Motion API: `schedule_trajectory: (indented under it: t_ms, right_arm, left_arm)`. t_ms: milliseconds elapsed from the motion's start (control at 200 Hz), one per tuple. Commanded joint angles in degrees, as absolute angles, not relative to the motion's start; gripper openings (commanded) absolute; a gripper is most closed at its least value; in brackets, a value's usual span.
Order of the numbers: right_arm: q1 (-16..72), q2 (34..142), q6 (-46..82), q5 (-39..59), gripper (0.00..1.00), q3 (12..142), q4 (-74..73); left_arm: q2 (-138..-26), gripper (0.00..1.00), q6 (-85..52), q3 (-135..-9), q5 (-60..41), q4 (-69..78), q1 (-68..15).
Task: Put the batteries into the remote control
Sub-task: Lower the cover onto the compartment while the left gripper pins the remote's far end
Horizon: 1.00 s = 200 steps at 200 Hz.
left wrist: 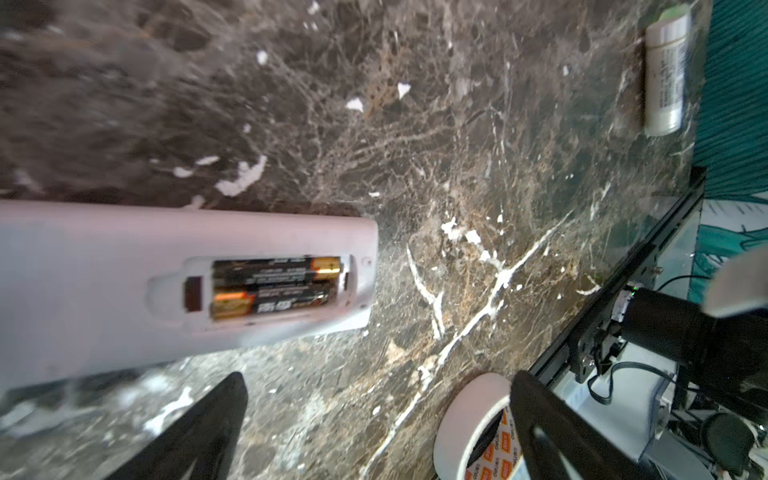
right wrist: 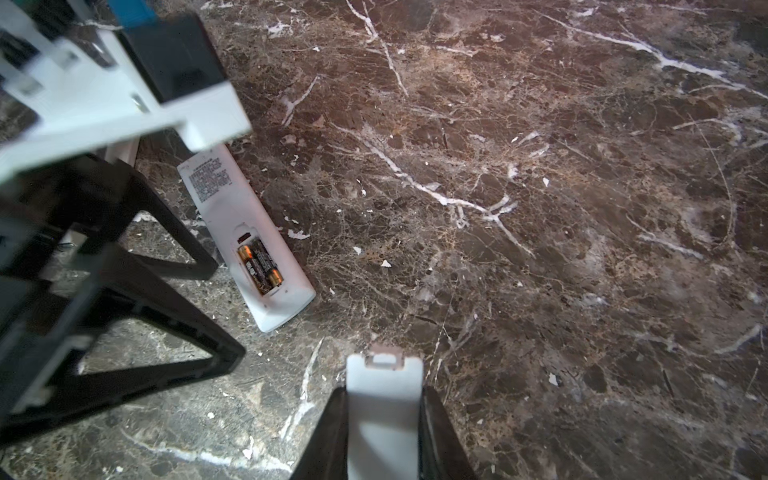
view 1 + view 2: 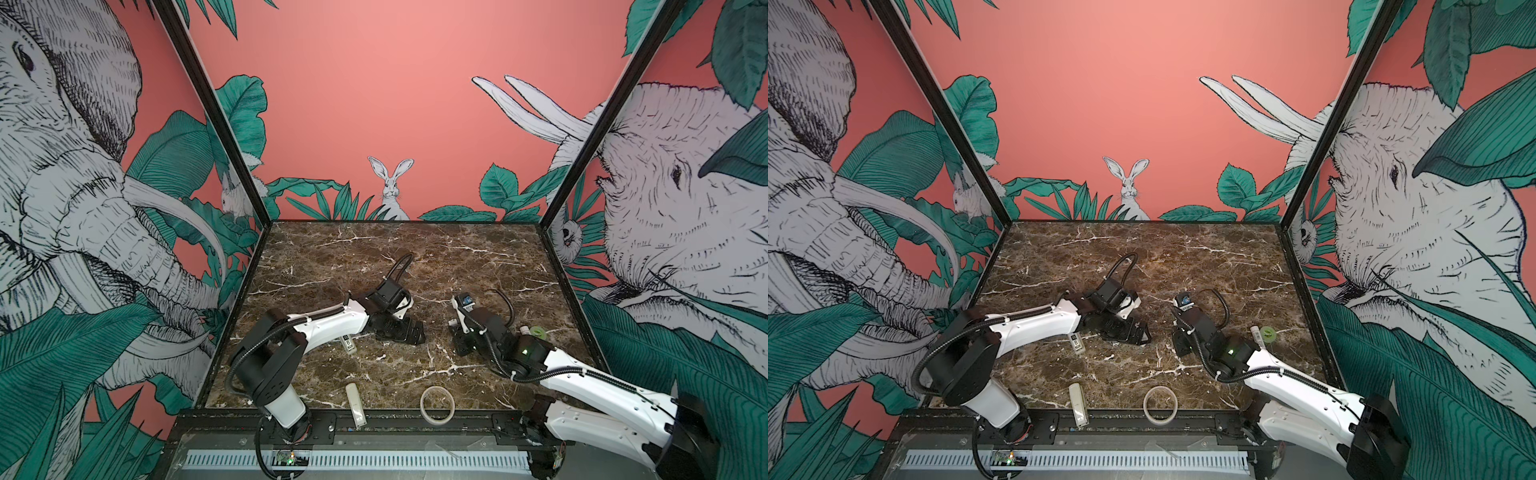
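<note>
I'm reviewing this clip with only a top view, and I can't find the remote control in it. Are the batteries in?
Observer: Yes. The left wrist view shows two batteries seated in the open compartment of the remote.
Operator: Where is its cover?
Observer: Off. The right end effector is shut on the cover, as seen from the right wrist.
Operator: And the left end effector?
Observer: The left end effector is open and empty. The remote lies back up on the table.
</note>
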<state>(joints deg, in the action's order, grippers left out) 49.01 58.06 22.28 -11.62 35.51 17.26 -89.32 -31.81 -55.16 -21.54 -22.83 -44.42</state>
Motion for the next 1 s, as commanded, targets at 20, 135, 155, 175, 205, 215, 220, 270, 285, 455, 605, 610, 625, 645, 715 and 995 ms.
schedule_trajectory:
  t_ms: [20, 135, 155, 175, 205, 215, 220, 270, 285, 455, 605, 610, 625, 645, 715, 995]
  right_arm:
    - [47.74, 62.08, 17.33, -6.86, 0.21, 37.35, 12.43]
    - [47.43, 68.05, 12.38, -0.91, 0.21, 40.47, 10.13]
    - [47.42, 69.28, 11.41, 0.38, 0.21, 41.07, 9.88]
    - [47.38, 70.35, 10.41, 1.69, 0.21, 41.65, 9.49]
    - [47.42, 72.22, 9.14, 3.32, 0.21, 42.73, 9.19]
    - [47.43, 72.85, 8.61, 3.86, 0.21, 43.05, 9.18]
    - [47.4, 73.21, 8.39, 4.08, 0.21, 43.28, 9.11]
    - [47.45, 75.93, 6.02, 6.98, 0.21, 44.86, 8.64]
    - [47.44, 76.8, 5.28, 7.69, 0.21, 45.36, 8.47]
    - [47.41, 84.1, -1.0, 13.87, 0.2, 49.88, 6.12]
    - [47.46, 90.01, -5.09, 15.49, 0.2, 53.92, 6.63]
    - [47.46, 90.09, -5.18, 15.52, 0.2, 54.03, 6.61]
    - [47.46, 90.6, -5.53, 15.56, 0.2, 54.3, 6.59]
    - [47.46, 91.13, -5.93, 15.61, 0.2, 54.61, 6.5]
    - [47.46, 92.96, -7.45, 16.14, 0.2, 54.83, 5.45]
    - [47.38, 97.03, -13.14, 17.6, 0.21, 56.89, 5.6]
  left_arm:
    - [-80.92, 0.99, -31.53, -51.3, -17.45, -25.93, -38.33]
    - [-76.3, 0.99, -28.31, -50.31, -17.01, -28.03, -33.3]
    - [-75.86, 0.99, -27.52, -50.55, -17.11, -28.88, -32.61]
    - [-75.55, 0.99, -26.73, -51.02, -17.33, -29.75, -31.9]
    - [-75.06, 0.99, -25.49, -51.42, -17.97, -30.81, -30.98]
    - [-74.88, 0.99, -25.07, -51.57, -18.23, -31.02, -30.68]
    - [-74.8, 0.99, -24.8, -51.63, -18.34, -31.11, -30.59]
    - [-73.89, 0.99, -22.91, -52.42, -18.65, -32.35, -29.62]
    - [-73.58, 0.99, -22.34, -52.84, -18.59, -32.98, -29.28]
    - [-70.56, 0.99, -17.46, -55.34, -20.03, -37.78, -24.43]
    - [-69.48, 0.99, -13.51, -55.81, -26.22, -40.33, -18.54]
    - [-69.5, 0.99, -13.39, -55.81, -26.56, -40.38, -18.37]
    - [-69.4, 0.99, -12.92, -55.85, -27.42, -40.36, -17.95]
    - [-69.31, 0.99, -12.28, -55.89, -28.72, -40.42, -17.44]
    - [-69.2, 0.99, -10.12, -56.89, -31.11, -41.99, -16.83]
    - [-67.68, 0.99, -10.17, -55.0, -33.84, -39.35, -16.87]
